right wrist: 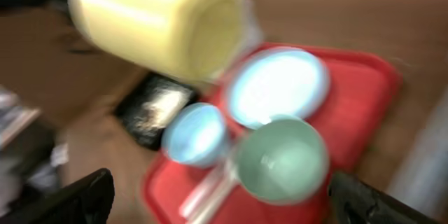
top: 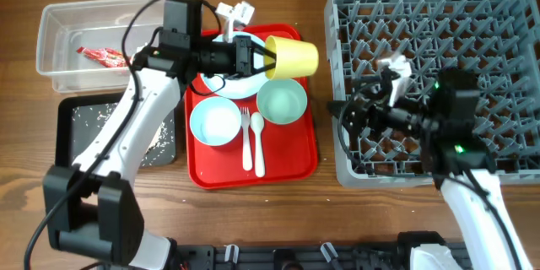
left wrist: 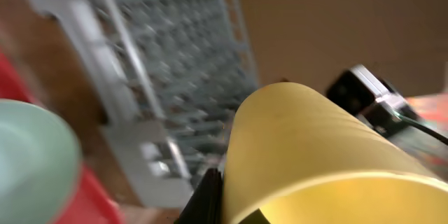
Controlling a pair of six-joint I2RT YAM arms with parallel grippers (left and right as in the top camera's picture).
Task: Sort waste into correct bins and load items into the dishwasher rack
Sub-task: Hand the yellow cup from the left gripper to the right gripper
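My left gripper (top: 266, 57) is shut on the rim of the small yellow cup (top: 293, 57) and holds it on its side in the air above the red tray's far right corner. In the left wrist view one finger is outside the cup (left wrist: 315, 147) and one inside, at the jaws (left wrist: 231, 208). My right gripper (top: 342, 118) is open and empty at the grey dishwasher rack's (top: 472, 17) left edge, its jaws (right wrist: 224, 210) spread wide. The right wrist view shows the cup (right wrist: 154, 24) hanging above the dishes. No napkin shows.
On the red tray (top: 299, 156) lie a pale blue plate (top: 228, 83), pale blue bowl (top: 214, 123), mint-green bowl (top: 281, 101) and white fork and spoon (top: 251, 142). The clear tub (top: 59, 29) holds a red wrapper (top: 103, 55). The black tray (top: 72, 114) holds crumbs.
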